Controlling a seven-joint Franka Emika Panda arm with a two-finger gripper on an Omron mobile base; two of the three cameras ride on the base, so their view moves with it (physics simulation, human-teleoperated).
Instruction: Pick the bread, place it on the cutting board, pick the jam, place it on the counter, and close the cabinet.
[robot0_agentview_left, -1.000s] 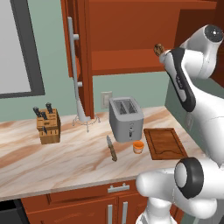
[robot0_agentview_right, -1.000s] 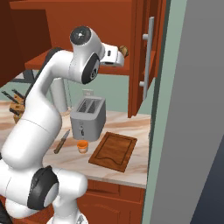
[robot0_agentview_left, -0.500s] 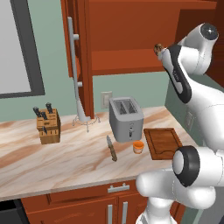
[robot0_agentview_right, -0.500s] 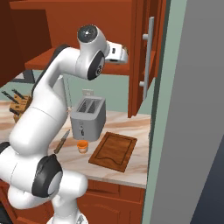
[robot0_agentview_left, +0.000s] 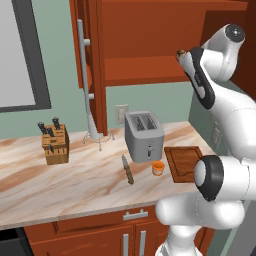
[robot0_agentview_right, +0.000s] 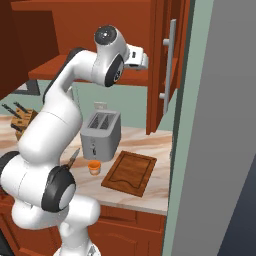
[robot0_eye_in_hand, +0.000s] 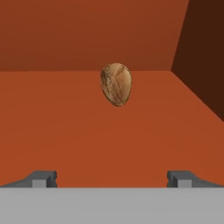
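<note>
The bread (robot0_eye_in_hand: 116, 84), a speckled brown lump, lies on the open cabinet's shelf (robot0_eye_in_hand: 65, 122), straight ahead of my gripper (robot0_eye_in_hand: 111, 178). The gripper is open, its fingertips (robot0_eye_in_hand: 43, 178) wide apart and short of the bread, with nothing held. In the left base view the bread (robot0_agentview_left: 181, 52) shows just at the end of my raised hand. The orange jam (robot0_agentview_left: 158, 168) jar stands on the counter (robot0_agentview_left: 75, 185) in front of the toaster. The dark cutting board (robot0_agentview_left: 182, 162) lies flat to its right. Both cabinet (robot0_agentview_left: 145, 35) doors stand open.
A silver toaster (robot0_agentview_left: 144, 136) stands behind the jam, and a knife (robot0_agentview_left: 128, 170) lies to its left. A knife block (robot0_agentview_left: 55, 144) is at the far left. The open door (robot0_agentview_right: 167, 65) with its bar handle hangs just right of my hand.
The whole arm has shifted slightly, carrying the hand forward towards the bread. The gripper stays open and the bread has not moved.
</note>
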